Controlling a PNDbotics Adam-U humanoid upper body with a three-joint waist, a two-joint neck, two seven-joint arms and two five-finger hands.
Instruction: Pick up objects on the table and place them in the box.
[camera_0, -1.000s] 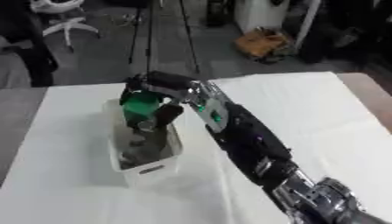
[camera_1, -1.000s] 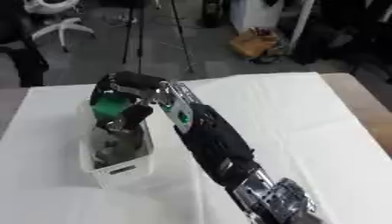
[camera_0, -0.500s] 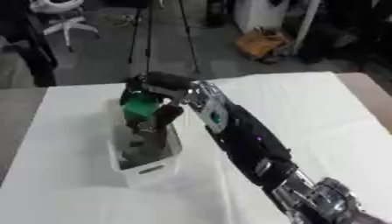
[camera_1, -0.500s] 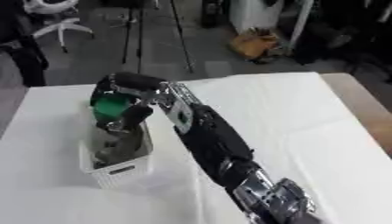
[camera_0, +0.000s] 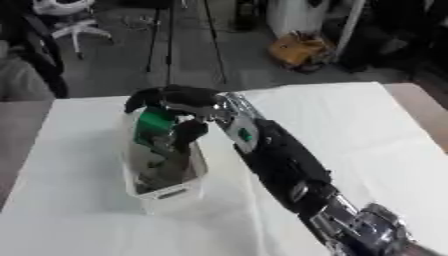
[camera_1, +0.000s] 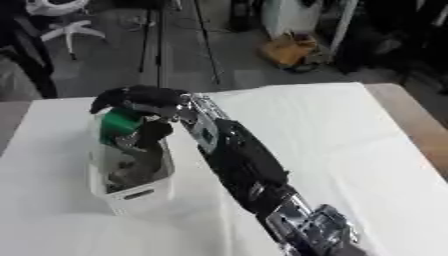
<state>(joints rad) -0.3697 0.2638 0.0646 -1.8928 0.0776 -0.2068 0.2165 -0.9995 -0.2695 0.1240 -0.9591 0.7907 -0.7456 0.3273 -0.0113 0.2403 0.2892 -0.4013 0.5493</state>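
Note:
A white box (camera_0: 164, 192) stands on the left part of the white table, with several dull-coloured things lying inside it. My right hand (camera_0: 175, 98) hangs over the box's far end, fingers opened out, letting go of a green object (camera_0: 156, 123). The green object sits just inside the box's rim, being released above the things at the bottom. My right arm (camera_0: 280, 165) runs from the lower right up across the table to the box. The left hand shows in neither view.
The table's cloth (camera_0: 350, 125) spreads bare to the right of my arm. Past the far edge are a dark floor, tripod legs (camera_0: 166, 45), an office chair (camera_0: 66, 15) and a brown bag (camera_0: 297, 47). A wooden table edge (camera_1: 411, 115) shows at right.
The right hand has stayed over the box and opened its fingers to release the green object. The camera has moved a little.

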